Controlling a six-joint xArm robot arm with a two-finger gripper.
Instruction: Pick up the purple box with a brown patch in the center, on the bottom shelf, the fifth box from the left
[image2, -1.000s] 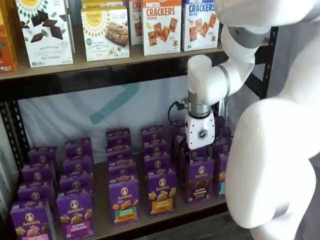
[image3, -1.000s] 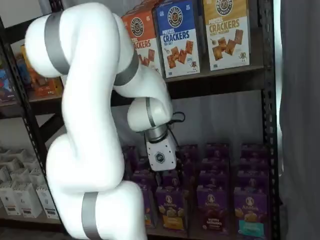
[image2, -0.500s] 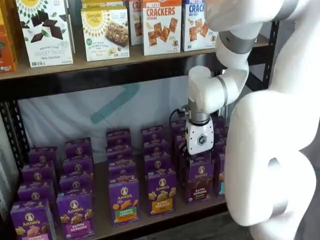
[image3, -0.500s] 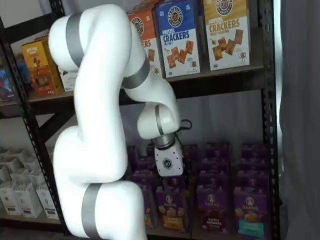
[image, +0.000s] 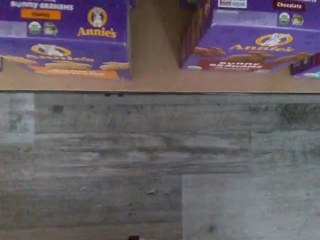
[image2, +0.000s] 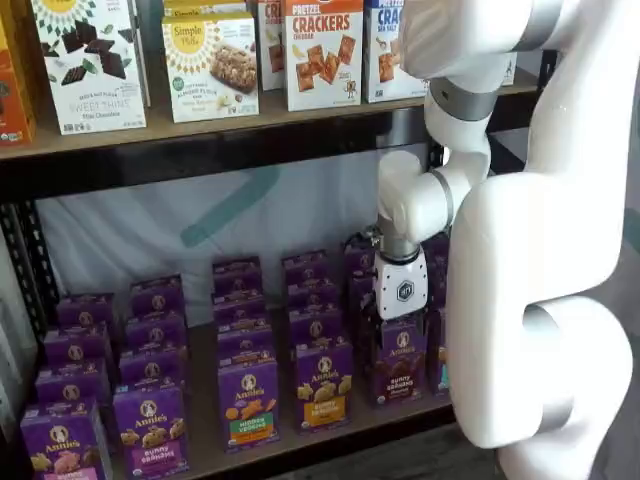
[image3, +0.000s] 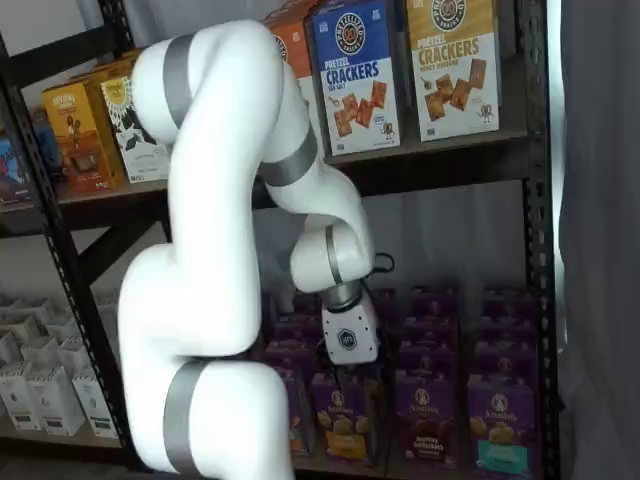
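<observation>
Shelf views, arm: in both shelf views we see the white arm (image2: 540, 250) (image3: 220, 200) bent downward in front of the rack, its wrist still out in front of the shelves.
Bottom shelf: the bottom shelf (image2: 205, 400) is a light brown board carrying rows of purple cartons that run from near to far; the wrist view shows its near edge (image: 155, 75) above grey floor planks (image: 150, 165).
Upper board: cracker boxes (image2: 322, 50) stand upright on it, well above the gripper.
Purple box: the purple box (image2: 400, 362) (image3: 425, 420) stands upright at the near end of its row. An orange-band carton (image2: 322, 385) is just to its left, and a teal-band carton (image3: 500, 425) to its right. In the wrist view we see its top and brown-banded front (image: 250, 50), apart from the orange-band carton (image: 65, 40).
Gripper: the gripper (image2: 398, 322) (image3: 352, 368) hangs in front of the shelf, over the floor, to the left of the purple box.
Jaws: spread wide apart, and we see nothing clamped between them. The black fingers are mostly lost against the dark cartons.
</observation>
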